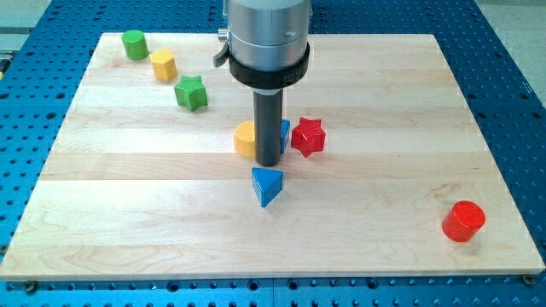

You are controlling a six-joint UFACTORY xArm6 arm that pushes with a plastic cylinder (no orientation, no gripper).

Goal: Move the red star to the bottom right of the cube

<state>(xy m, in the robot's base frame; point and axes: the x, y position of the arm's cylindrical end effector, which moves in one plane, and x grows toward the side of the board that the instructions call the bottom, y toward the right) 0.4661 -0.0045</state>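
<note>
the arm's dark rod ends in no claw at all, its tip (268, 164) resting on the pale wooden counter (384, 102) between a yellow block (246, 139) and the half-hidden blue cube (285, 134), the red star-shaped block (308, 136) touching that cube's right side, likely awaiting a downward nudge.

Tip (268, 164) down on wooden board (128, 222), between yellow block (245, 139) and blue cube (284, 135), cube mostly hidden behind rod. Red star (308, 136) touching cube's right. Blue triangle (266, 185) just below tip. Green cylinder (133, 43), yellow hexagon (163, 64), green star (191, 92) top left. Red cylinder (463, 221) bottom right.
</note>
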